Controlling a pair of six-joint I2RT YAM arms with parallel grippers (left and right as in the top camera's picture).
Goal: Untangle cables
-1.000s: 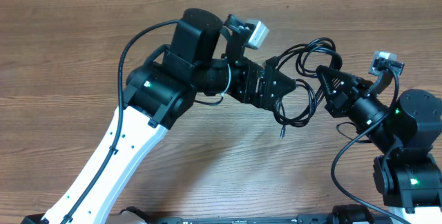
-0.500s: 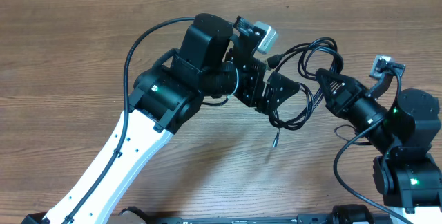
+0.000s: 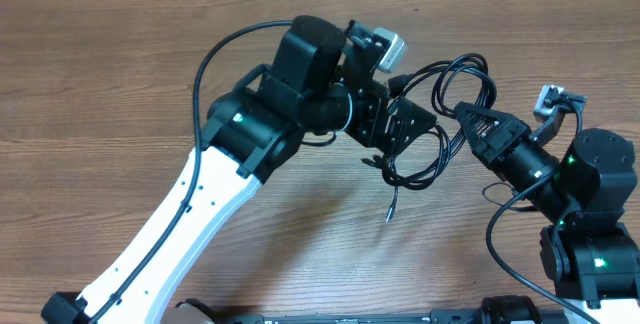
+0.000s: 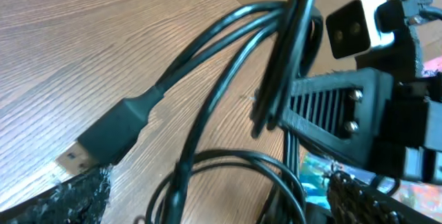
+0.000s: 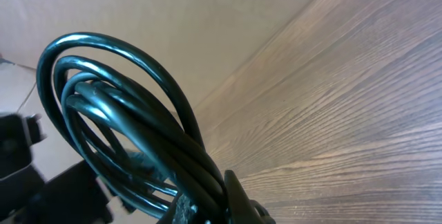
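From overhead, the cables (image 3: 455, 82) are seen bunched in loops over the worktop (image 3: 100, 84). They are pinched tight by the right end effector (image 3: 466, 116), while the left end effector (image 3: 412, 129) is opened wide beside them. In the left wrist view, a plug (image 4: 110, 131) is seen close up, not squeezed, and in the right wrist view the loops are gripped.

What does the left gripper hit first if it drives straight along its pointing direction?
Likely the cables, looped right ahead of the open left gripper. The right gripper, shut on them, sits just behind; exact depth unclear.
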